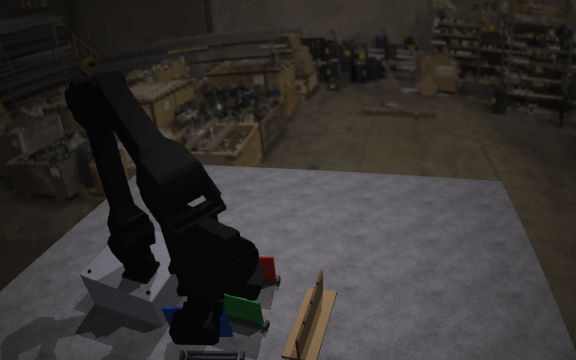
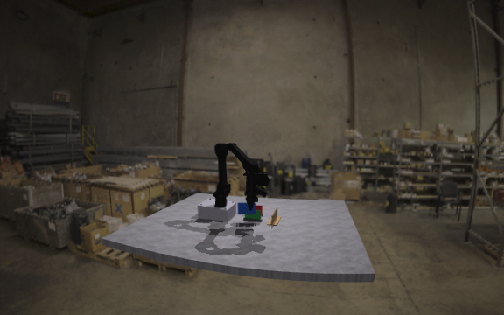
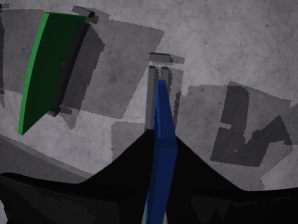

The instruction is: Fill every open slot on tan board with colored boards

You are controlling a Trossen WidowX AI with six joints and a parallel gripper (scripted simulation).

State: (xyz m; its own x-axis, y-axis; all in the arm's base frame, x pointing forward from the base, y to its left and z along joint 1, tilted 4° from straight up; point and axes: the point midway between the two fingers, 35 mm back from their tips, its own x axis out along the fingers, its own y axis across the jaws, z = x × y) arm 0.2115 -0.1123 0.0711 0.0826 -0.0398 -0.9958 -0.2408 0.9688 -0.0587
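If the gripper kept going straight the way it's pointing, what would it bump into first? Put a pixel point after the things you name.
Probably the holder (image 1: 212, 356) (image 3: 150, 100) beneath, met first by the blue board (image 1: 226, 327) (image 2: 246, 208) (image 3: 165, 155) in the gripper (image 1: 196, 340) (image 2: 250, 207) (image 3: 157, 137); depth is unclear.

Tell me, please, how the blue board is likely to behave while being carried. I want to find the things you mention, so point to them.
The blue board (image 1: 227, 327) (image 2: 246, 208) (image 3: 166, 160) looks flat and straight-edged, so probably stiff. Pinched in the jaws with much of it extending beyond them, it might pivot if bumped.

In the top view, the gripper hides the middle of the blue board between its fingers; beyond them, the tan board's slots are too small to judge. In the wrist view, the blue board runs off the bottom edge.
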